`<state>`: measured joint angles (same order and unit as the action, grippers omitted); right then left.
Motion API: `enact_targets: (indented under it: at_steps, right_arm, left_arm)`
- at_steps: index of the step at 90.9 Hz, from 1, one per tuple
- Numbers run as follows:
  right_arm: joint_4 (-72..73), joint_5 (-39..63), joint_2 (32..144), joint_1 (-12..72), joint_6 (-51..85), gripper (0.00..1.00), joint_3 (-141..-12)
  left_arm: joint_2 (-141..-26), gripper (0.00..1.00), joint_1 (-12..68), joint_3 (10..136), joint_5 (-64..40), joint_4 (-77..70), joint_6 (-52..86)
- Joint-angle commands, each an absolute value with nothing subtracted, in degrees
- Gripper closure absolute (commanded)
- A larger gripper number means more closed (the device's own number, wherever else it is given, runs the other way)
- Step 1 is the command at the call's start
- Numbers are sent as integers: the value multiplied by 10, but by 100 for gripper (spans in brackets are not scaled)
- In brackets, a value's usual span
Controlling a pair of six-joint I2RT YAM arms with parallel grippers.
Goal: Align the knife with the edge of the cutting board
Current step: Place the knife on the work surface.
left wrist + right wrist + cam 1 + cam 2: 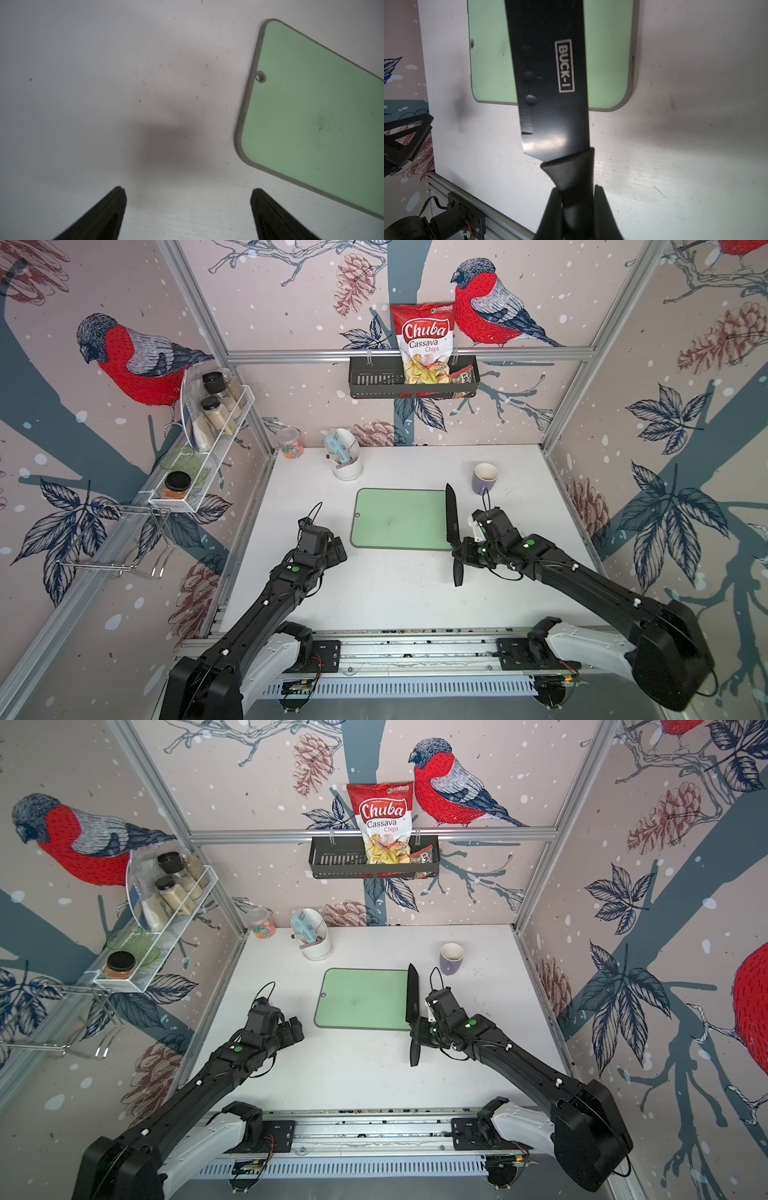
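The right gripper (577, 193) has its 2 fingers (602, 207) clamped on the handle of the knife (550, 83), just behind the blade. Ahead of those fingers the black blade runs along the cutting board (399, 518), over its short side away from the hole. The left gripper (188, 191) hangs with its 2 fingers spread wide and empty above the white table (83, 104); the board's hole side lies just beyond them. Further off stands a mug (484, 477).

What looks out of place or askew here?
Nothing spilled or broken. The knife, held by its handle in the right gripper, runs roughly along the board's short edge opposite the hole, handle jutting past the near side. A faint smudge marks the board nearer its hole end.
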<state>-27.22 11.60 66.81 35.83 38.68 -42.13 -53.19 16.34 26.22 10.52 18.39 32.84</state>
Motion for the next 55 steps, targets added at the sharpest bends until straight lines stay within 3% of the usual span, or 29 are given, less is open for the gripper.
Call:
enact_targets:
  at_steps: [1,27,55]
  right_arm:
    - [-330,29,692,359,358,100,-451]
    - [-561,-241,830,422,395,100,-583]
    - [-748,-426,1044,527,474,100,-748]
  left_arm:
    - [-531,4,164,262,105,175,328]
    - [-529,4,164,261,105,176,330]
    - [-524,4,164,260,106,178,329]
